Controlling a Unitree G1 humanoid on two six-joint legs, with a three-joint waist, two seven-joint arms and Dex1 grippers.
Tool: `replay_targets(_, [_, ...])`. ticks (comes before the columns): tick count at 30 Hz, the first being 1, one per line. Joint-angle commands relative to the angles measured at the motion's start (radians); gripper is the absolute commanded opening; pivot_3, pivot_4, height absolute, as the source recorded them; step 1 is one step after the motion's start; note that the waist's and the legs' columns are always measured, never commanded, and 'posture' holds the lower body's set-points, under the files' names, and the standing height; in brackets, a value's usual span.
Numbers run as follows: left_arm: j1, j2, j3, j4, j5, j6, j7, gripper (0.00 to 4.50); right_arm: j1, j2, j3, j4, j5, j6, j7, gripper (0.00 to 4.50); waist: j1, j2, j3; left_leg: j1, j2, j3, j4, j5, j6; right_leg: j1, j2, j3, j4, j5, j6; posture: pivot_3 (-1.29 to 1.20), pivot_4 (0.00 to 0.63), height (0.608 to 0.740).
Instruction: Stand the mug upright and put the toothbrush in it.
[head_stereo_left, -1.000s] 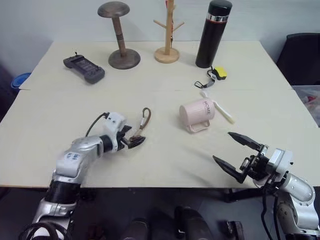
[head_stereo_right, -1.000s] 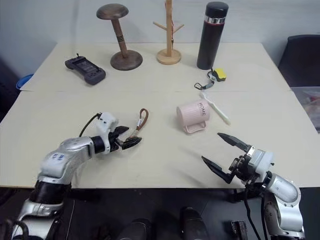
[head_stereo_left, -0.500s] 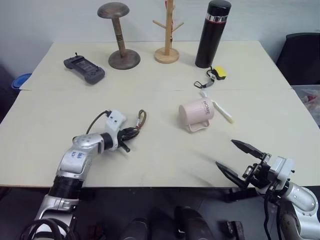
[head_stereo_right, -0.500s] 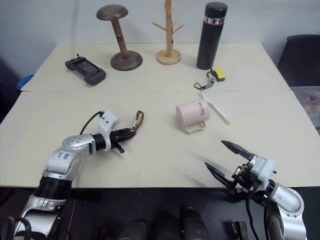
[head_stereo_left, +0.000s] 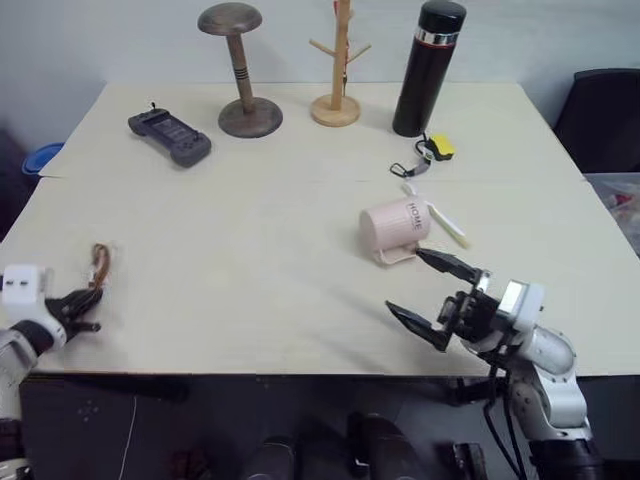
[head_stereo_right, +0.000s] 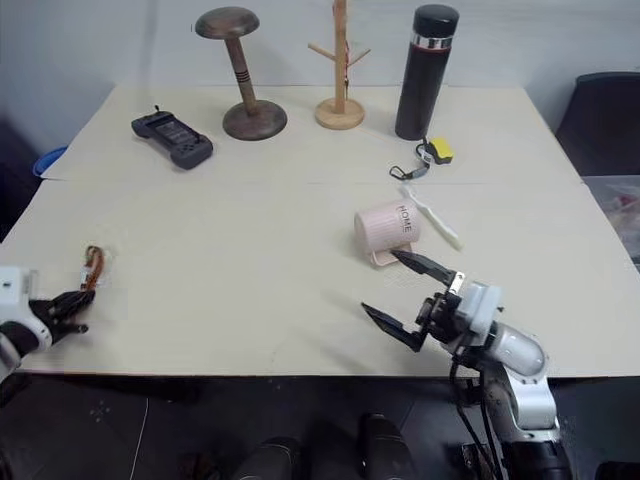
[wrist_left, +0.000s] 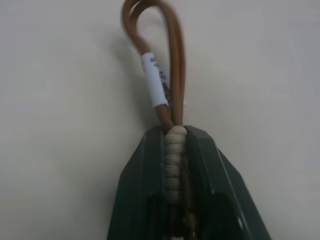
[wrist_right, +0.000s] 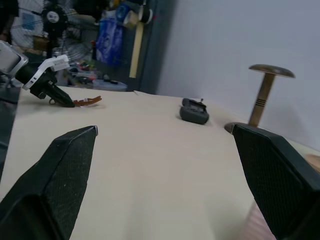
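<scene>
A: Pale tabletop (head_stereo_left: 250, 260), head views. What is sitting nearest, at the lower edge of the frame?

B: At lower left, the left gripper (head_stereo_left: 82, 310) is clamping its fingers shut on a brown strap (wrist_left: 167, 75), whose loop is lying on the table beyond the tips. At lower right, the right gripper (head_stereo_left: 432, 293) is hovering with its two black fingers spread wide, holding nothing.

A: Task items?

B: The mug (head_stereo_left: 394, 226) is lying on its side right of centre, "HOME" facing up, handle toward the near edge, just beyond the right gripper's upper fingertip. The toothbrush (head_stereo_left: 437, 219) is lying flat just beside the mug on its right; whether they touch, I cannot tell.

A: Farther back?

B: A yellow clip (head_stereo_left: 437, 148), then across the top: a dark controller (head_stereo_left: 168, 137) at upper left, a wooden hat stand (head_stereo_left: 236, 62), a small wooden peg tree (head_stereo_left: 337, 70), and a black thermos (head_stereo_left: 428, 66) standing upright.
</scene>
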Motion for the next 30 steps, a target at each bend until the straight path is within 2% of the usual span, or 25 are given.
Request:
replay_targets(1, [0.007, 0.018, 0.027, -0.021, -0.008, -0.040, -0.015, 1.54, -0.008, -0.010, -0.013, -0.005, 0.000, 0.011, -0.013, 4.50, 0.003, 0.000, 0.000, 0.000, 0.000, 0.000, 0.000, 0.000, 0.000, 0.000, 0.000, 0.000, 0.000, 0.000, 0.000, 0.00, 0.150, 0.740])
replay_targets(4, [0.017, 0.033, 0.031, -0.036, -0.007, -0.096, -0.059, 2.44, -0.001, -0.029, -0.041, -0.010, 0.006, 0.037, -0.032, 4.50, -0.002, 0.000, 0.000, 0.000, 0.000, 0.000, 0.000, 0.000, 0.000, 0.000, 0.000, 0.000, 0.000, 0.000, 0.000, 0.00, 0.150, 0.740])
replay_targets(8, [0.011, 0.078, 0.085, -0.026, -0.026, -0.233, -0.150, 3.44, 0.050, -0.092, -0.110, -0.037, 0.027, 0.090, -0.053, 4.50, -0.006, -0.001, 0.000, 0.000, 0.000, 0.000, 0.000, 0.000, 0.000, 0.000, 0.000, 0.000, 0.000, 0.000, 0.000, 0.00, 0.150, 0.740])
replay_targets(12, [0.017, 0.113, 0.112, -0.036, -0.082, -0.288, -0.283, 3.44, 0.156, -0.168, -0.233, -0.037, 0.082, 0.155, -0.058, 4.50, -0.006, 0.000, 0.000, 0.000, 0.000, 0.000, 0.000, 0.000, 0.000, 0.000, 0.000, 0.000, 0.000, 0.000, 0.000, 0.00, 0.150, 0.740])
replay_targets(17, [0.049, 0.087, 0.007, -0.140, -0.058, -0.374, -0.393, 4.47, 0.255, -0.190, -0.348, 0.008, 0.067, 0.138, -0.065, 4.50, -0.006, 0.000, 0.000, 0.001, 0.000, 0.001, 0.000, -0.001, 0.001, 0.001, 0.000, 0.001, -0.004, 0.000, 0.000, 0.00, 0.150, 0.740])
replay_targets(20, [0.034, 0.029, -0.067, -0.204, -0.060, -0.442, -0.416, 4.47, 0.275, -0.183, -0.367, 0.005, 0.060, 0.134, -0.073, 4.50, -0.005, 0.000, 0.000, 0.001, 0.000, 0.001, 0.000, -0.001, 0.001, 0.002, 0.000, 0.001, -0.003, 0.000, 0.000, 0.00, 0.150, 0.740])
replay_targets(24, [0.068, -0.048, -0.238, -0.417, -0.124, -0.350, -0.469, 4.47, 0.314, -0.178, -0.385, 0.013, 0.055, 0.138, -0.083, 4.50, -0.006, 0.000, 0.000, 0.001, 0.000, 0.001, 0.000, -0.001, 0.001, 0.001, 0.000, 0.002, -0.003, 0.000, 0.000, 0.00, 0.150, 0.740])
replay_targets(30, [0.062, -0.106, -0.323, -0.516, -0.125, -0.310, -0.436, 4.47, 0.284, -0.183, -0.367, 0.001, 0.036, 0.153, -0.110, 4.50, -0.014, 0.001, 0.000, 0.002, 0.000, 0.002, 0.000, -0.001, 0.001, 0.001, 0.001, 0.003, -0.002, 0.000, 0.000, 0.00, 0.150, 0.740])
